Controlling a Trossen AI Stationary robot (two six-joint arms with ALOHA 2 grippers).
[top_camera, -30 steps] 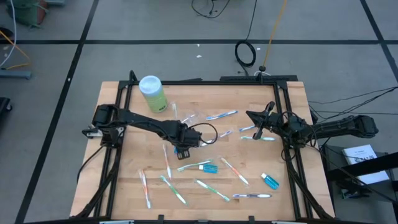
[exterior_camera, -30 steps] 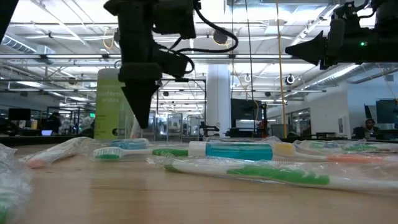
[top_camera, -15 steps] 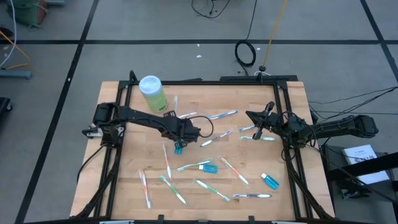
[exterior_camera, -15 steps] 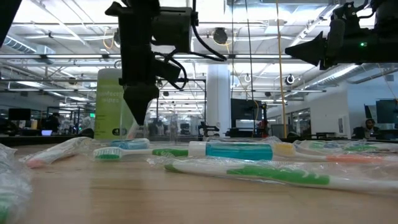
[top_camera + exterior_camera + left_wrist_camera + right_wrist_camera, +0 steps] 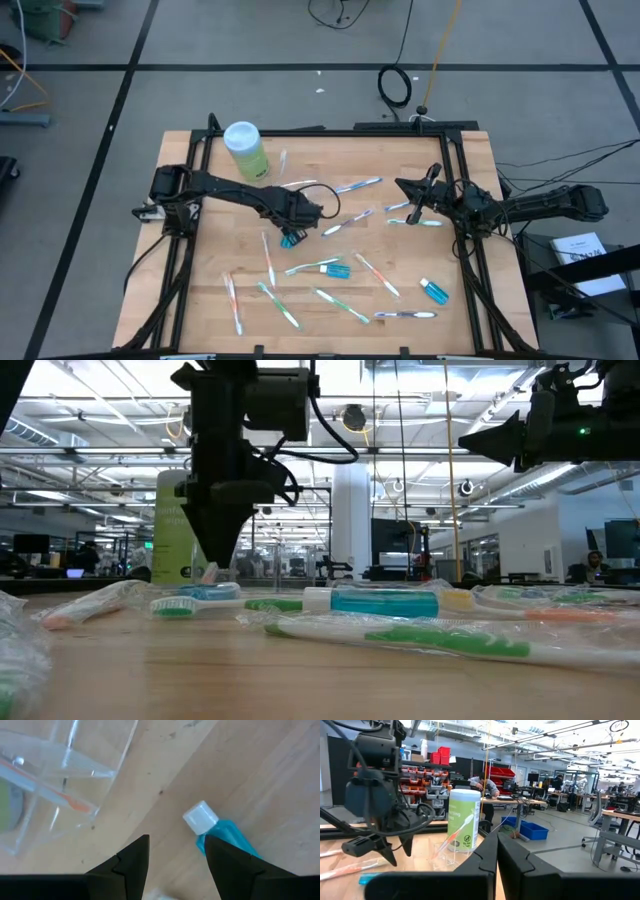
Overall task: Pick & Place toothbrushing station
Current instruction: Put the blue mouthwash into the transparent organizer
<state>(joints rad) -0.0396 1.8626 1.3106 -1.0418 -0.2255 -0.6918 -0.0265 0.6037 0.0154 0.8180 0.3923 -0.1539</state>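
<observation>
matt wood table (image 5: 460, 250); clear glossy plastic cup (image 5: 55, 775); blue plastic toothpaste tube (image 5: 220, 832).

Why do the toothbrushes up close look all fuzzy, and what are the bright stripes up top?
In the low view the nearest green toothbrush is out of focus, too close to the camera; the ceiling lights glare white. In the left wrist view the clear plastic cup shows only as pale edges and glints.

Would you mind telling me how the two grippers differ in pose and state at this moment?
The left gripper is open, pointing down just above a blue toothpaste tube near the table's middle; the right gripper is shut, holds nothing and is raised on the right side. The left gripper is beside the clear plastic cup; the right gripper is far from it. Both are dark two-finger grippers.
</observation>
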